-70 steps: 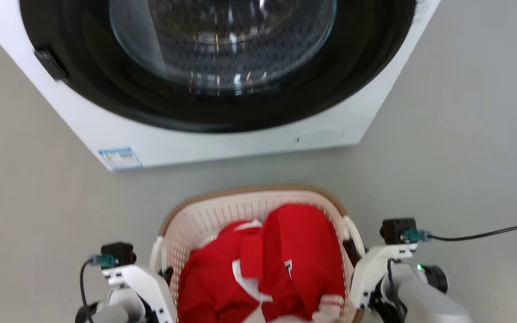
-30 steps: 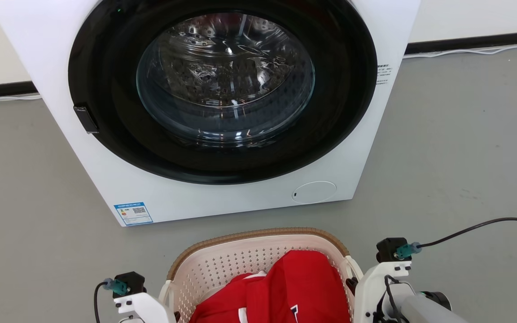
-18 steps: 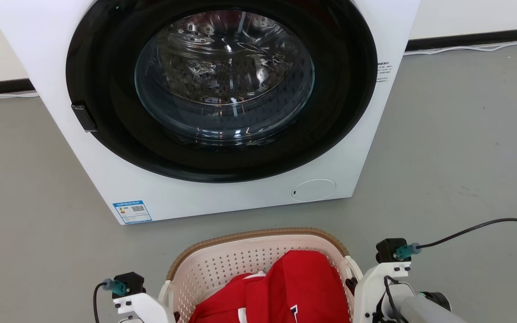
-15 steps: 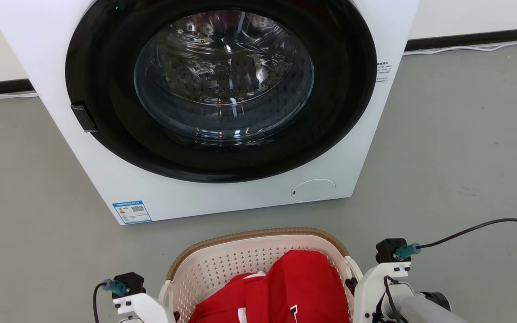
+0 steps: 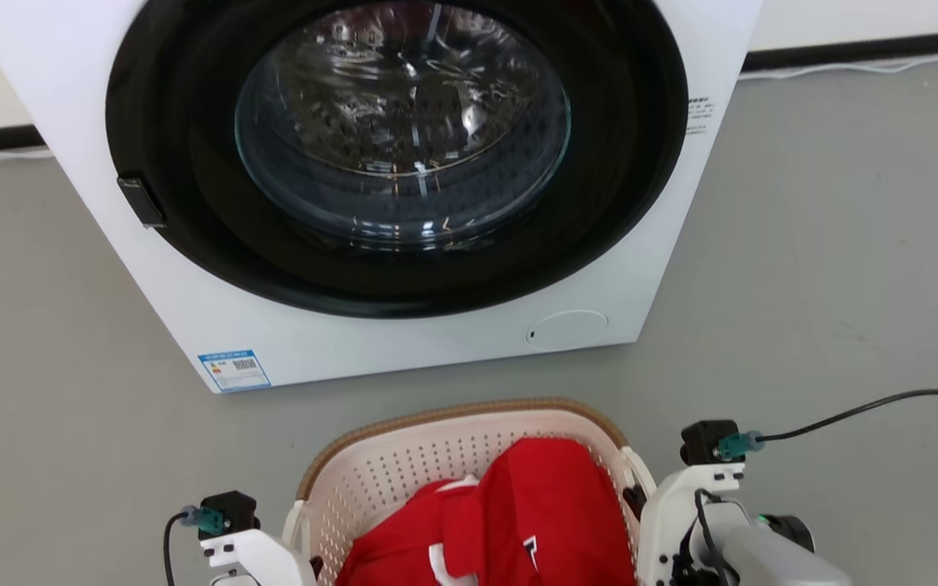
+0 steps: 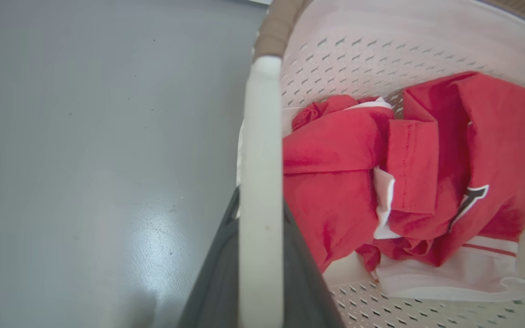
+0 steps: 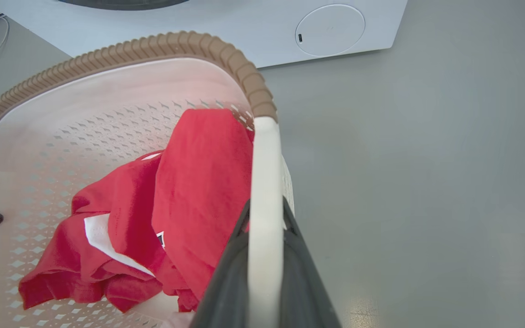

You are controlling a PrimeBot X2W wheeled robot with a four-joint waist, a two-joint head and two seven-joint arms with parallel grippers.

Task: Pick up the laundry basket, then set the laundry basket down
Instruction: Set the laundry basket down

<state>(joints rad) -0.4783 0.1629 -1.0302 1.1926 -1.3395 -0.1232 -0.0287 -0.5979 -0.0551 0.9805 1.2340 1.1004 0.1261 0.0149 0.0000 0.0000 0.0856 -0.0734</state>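
Laundry basket (image 5: 404, 476), one side handle (image 6: 260, 159) between left fingers (image 6: 212, 291), other (image 7: 265, 182) between right fingers (image 7: 223, 287)

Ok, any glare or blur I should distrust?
Head view: sharp, reflections across the white washer's round glass door. Left wrist view: glare on the grey floor; the white handle of the cream perforated plastic laundry basket blurs close up. Right wrist view: dark fingers soft.

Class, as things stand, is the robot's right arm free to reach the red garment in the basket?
Probably not. The right gripper is shut on the side handle of the laundry basket, so it would have to let go first; the red garment lies uncovered beside it.
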